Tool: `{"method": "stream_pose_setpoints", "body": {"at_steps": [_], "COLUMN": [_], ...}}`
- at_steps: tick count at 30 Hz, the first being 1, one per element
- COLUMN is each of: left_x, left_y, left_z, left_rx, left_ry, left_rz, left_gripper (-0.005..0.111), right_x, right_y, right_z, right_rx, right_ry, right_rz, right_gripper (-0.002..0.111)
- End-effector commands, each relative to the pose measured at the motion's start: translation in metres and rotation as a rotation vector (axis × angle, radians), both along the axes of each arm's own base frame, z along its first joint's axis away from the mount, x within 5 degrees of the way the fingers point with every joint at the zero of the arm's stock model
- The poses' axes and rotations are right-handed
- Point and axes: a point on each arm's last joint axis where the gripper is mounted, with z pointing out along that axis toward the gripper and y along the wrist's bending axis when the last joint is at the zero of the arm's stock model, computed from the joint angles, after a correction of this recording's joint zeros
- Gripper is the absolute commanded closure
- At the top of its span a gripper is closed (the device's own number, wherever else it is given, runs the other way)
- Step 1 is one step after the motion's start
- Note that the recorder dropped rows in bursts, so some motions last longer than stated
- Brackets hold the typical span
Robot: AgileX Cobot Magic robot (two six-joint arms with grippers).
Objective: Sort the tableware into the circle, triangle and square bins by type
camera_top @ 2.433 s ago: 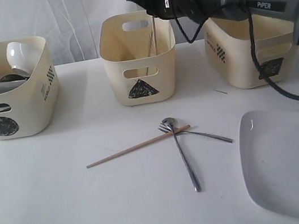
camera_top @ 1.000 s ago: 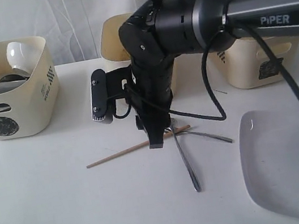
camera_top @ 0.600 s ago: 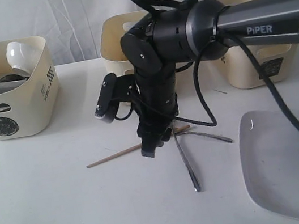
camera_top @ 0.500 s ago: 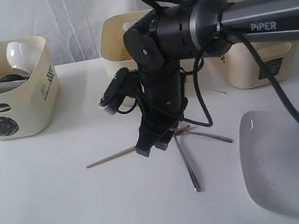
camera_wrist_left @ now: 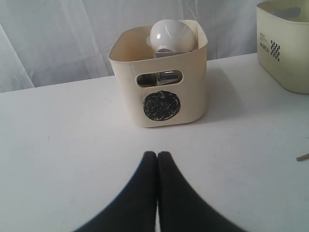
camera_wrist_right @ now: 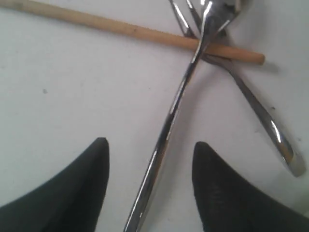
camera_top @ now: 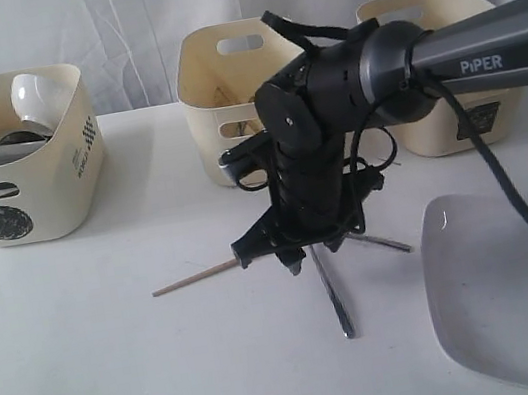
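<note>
- Right arm (camera_top: 331, 115): we see it reaching down to mid-table (camera_top: 90, 369). The right jaws are released and spread wide, holding nothing.
- Spoon (camera_wrist_right: 169, 125): it lies flat on the table, and in the exterior view its handle (camera_top: 334, 297) runs toward 6 o'clock from the cutlery crossing. The handle passes between the two open jaws, one on each side and neither touching it. We cannot tell how far the tips are above the table.
- Wooden chopstick (camera_wrist_right: 120, 30): it trails toward 8 o'clock from the crossing and lies under the spoon's neck.
- Fork (camera_wrist_right: 260, 116): its handle points toward 4 o'clock, outside the jaws.
- Step in hand, as we judge it: grasp the spoon.
  - Keep the handle centred and come straight down until the tips reach the table.
  - Clench on the handle well clear of the crossing.
  - Lift slowly so that the chopstick and fork are not dragged along.
- Left jaws: clenched together and empty. They face the circle bin (camera_wrist_left: 130, 96), which holds a white bowl (camera_wrist_left: 171, 34).
- Bins, from the crossing:
  - circle bin at 10 o'clock
  - triangle bin (camera_top: 213, 74) at 12 o'clock
  - square bin (camera_top: 435, 7) at 2 o'clock
- Plate (camera_top: 514, 298): at 4 o'clock, not yet sorted.
</note>
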Motion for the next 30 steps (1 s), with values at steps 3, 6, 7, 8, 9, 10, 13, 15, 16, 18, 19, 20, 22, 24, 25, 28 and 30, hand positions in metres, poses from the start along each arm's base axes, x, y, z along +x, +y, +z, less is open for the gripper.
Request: {"method": "stream_pose_setpoints", "body": {"at_steps": [3,6,7,8,9,10,13,15,16,18,19,20,22,24,25,28,30], "left_x": [0.000,0.000,0.000,0.000,0.000,0.000,0.000,0.000,0.000,0.000,0.000,0.000,0.000,0.000,0.000,0.000,0.000], "left_y": [0.000,0.000,0.000,0.000,0.000,0.000,0.000,0.000,0.000,0.000,0.000,0.000,0.000,0.000,0.000,0.000,0.000], "left_z": [0.000,0.000,0.000,0.000,0.000,0.000,0.000,0.000,0.000,0.000,0.000,0.000,0.000,0.000,0.000,0.000,0.000], "left_rx": [-0.009,-0.009,-0.009,-0.009,-0.009,-0.009,-0.009,-0.009,-0.009,-0.009,-0.009,-0.009,-0.009,-0.009,-0.009,-0.009,-0.009], "left_ry": [-0.006,-0.006,-0.006,-0.006,-0.006,-0.006,-0.006,-0.006,-0.006,-0.006,-0.006,-0.006,-0.006,-0.006,-0.006,-0.006,-0.006], "left_rz": [-0.001,-0.001,-0.001,-0.001,-0.001,-0.001,-0.001,-0.001,-0.001,-0.001,-0.001,-0.001,-0.001,-0.001,-0.001,-0.001,-0.001], "left_gripper": [0.107,0.107,0.107,0.107,0.107,0.107,0.107,0.107,0.107,0.107,0.107,0.107,0.107,0.107,0.107,0.107,0.107], "right_x": [0.000,0.000,0.000,0.001,0.001,0.002,0.004,0.006,0.008,0.010,0.011,0.012,0.015,0.016,0.016,0.015,0.015], "right_y": [-0.008,-0.008,-0.007,-0.007,-0.007,-0.007,-0.008,-0.009,-0.011,-0.011,-0.010,-0.010,-0.011,-0.011,-0.012,-0.012,-0.012], "right_z": [-0.013,-0.019,-0.020,-0.022,-0.023,-0.025,-0.028,-0.030,-0.030,-0.030,-0.030,-0.030,-0.031,-0.034,-0.036,-0.046,-0.051], "right_rx": [0.021,0.024,0.024,0.024,0.026,0.027,0.032,0.042,0.049,0.068,0.074,0.081,0.090,0.091,0.089,0.071,0.064], "right_ry": [-0.055,-0.051,-0.049,-0.049,-0.052,-0.052,-0.056,-0.062,-0.070,-0.085,-0.091,-0.100,-0.111,-0.111,-0.107,-0.078,-0.066], "right_rz": [-0.098,-0.108,-0.110,-0.110,-0.109,-0.108,-0.116,-0.140,-0.146,-0.168,-0.167,-0.169,-0.171,-0.172,-0.174,-0.177,-0.177], "right_gripper": [0.059,0.059,0.059,0.059,0.059,0.059,0.059,0.059,0.059,0.059,0.059,0.059,0.059,0.059,0.059,0.059,0.059]}}
